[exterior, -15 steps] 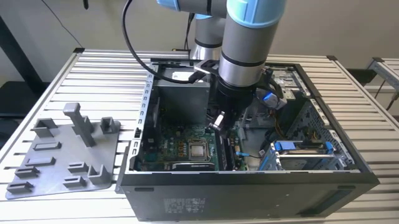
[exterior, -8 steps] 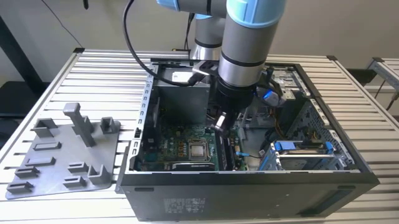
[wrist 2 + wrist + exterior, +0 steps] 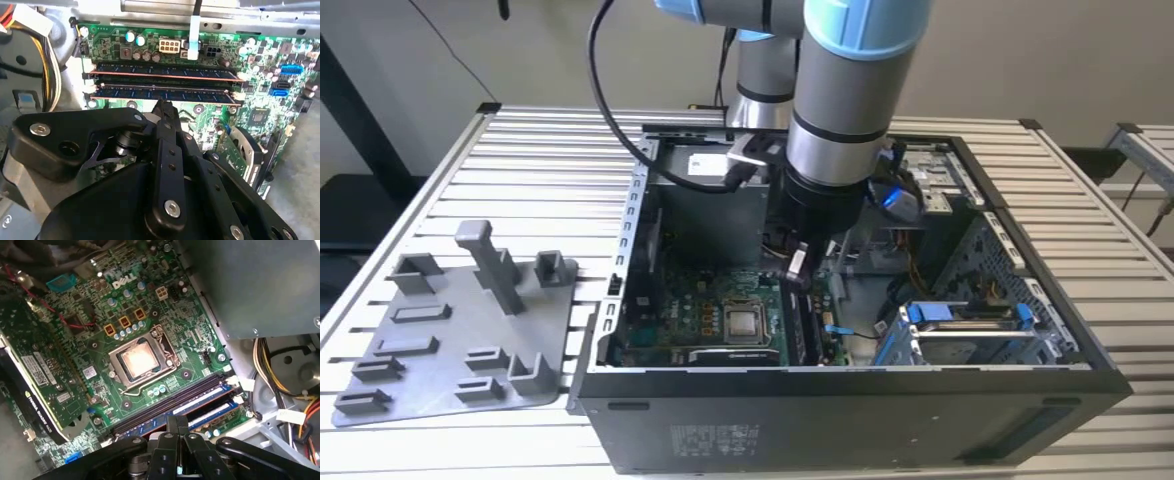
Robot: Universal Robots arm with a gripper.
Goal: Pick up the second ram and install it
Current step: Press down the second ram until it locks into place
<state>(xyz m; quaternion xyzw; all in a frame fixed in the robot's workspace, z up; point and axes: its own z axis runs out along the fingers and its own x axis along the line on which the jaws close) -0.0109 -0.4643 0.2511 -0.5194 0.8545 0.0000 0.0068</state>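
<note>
Where the arm stands: it reaches straight down into the open computer case (image 3: 854,385), and the gripper (image 3: 797,265) is low over the motherboard (image 3: 707,318), beside the memory slots.
Tool state: in both wrist views the fingers look pressed together, and I see nothing between them (image 3: 162,106).
Second ram: I judge it is the dark stick (image 3: 165,93) nearer to the fingertips; it lies in its slot and seems level from end to end.
Other stick: a first stick (image 3: 165,73) sits in the next slot, parallel and just beside.
Why so held: I think the closed tip stands just over the top edge of the second ram because a narrow tip fits between the two sticks and can push down on it; contact I cannot tell.
Progress: the stick appears already seated, though the end latches are too small to judge.
Holder tray: the grey tray (image 3: 454,345) lies outside the case, on the exterior view's left, with no stick on its posts.
Edges: the yellow cables (image 3: 50,65) and a case wall are near one end of the slots.
Open room: the processor socket (image 3: 140,360) side is flat and low, so there is more free space there.
</note>
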